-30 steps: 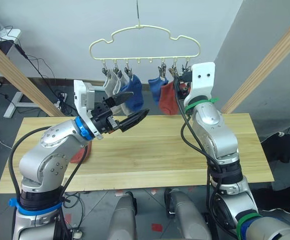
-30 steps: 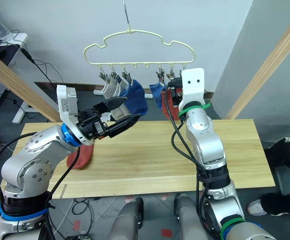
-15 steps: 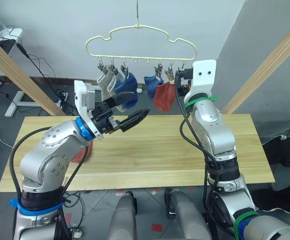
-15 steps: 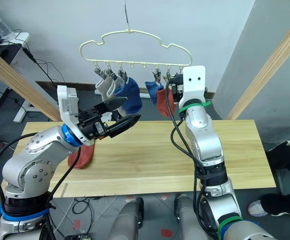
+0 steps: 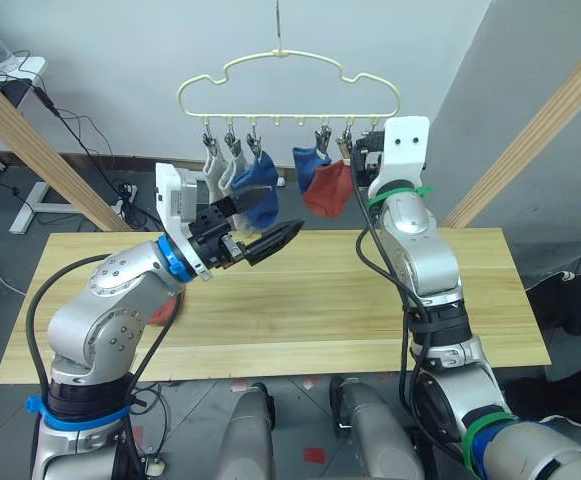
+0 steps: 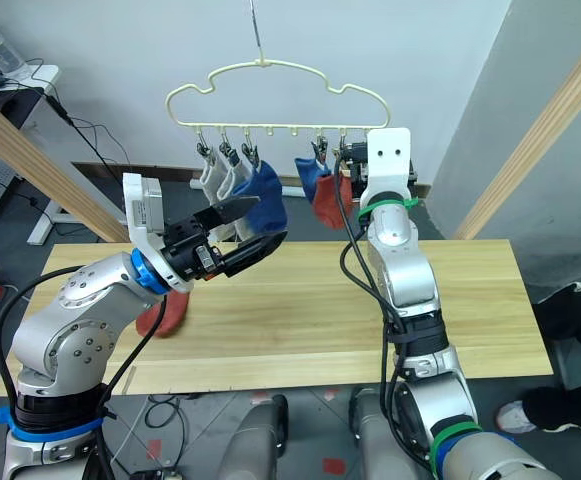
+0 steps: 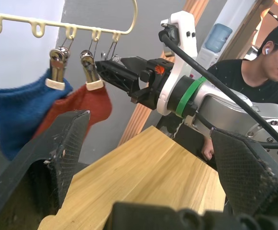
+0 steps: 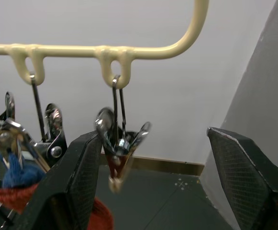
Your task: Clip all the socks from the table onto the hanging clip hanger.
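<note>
Nearest to us, our left hand (image 5: pixel 262 222) hangs over the desk (image 5: pixel 320 310) with its fingers spread wide and nothing between them; compared with a second ago it has barely shifted. Under that arm, near the desk's left edge, one rust-red sock (image 6: pixel 162 316) lies on the wood, not yet hung.

Farther out, our right hand (image 7: pixel 103 71) has edged in toward the right end of the clip hanger (image 5: pixel 290 78). Its fingers stand well apart and empty, with a bare metal clip (image 8: pixel 120 148) dangling just ahead between them. Half a second ago the hanger had swung toward the left and the socks hung askew; now it has swung back and sits more level. We judge that the first rust-red sock has already been secured and the hand has let go, so one sock is left to fetch from the desk.

On the hanger, two light grey socks (image 5: pixel 220 172) and a blue sock (image 5: pixel 257 188) bunch at the left clips; another blue sock (image 5: pixel 307 161) and a rust-red sock (image 5: pixel 327 190) hang right of the middle. They droop limp and soft from their cuffs.
</note>
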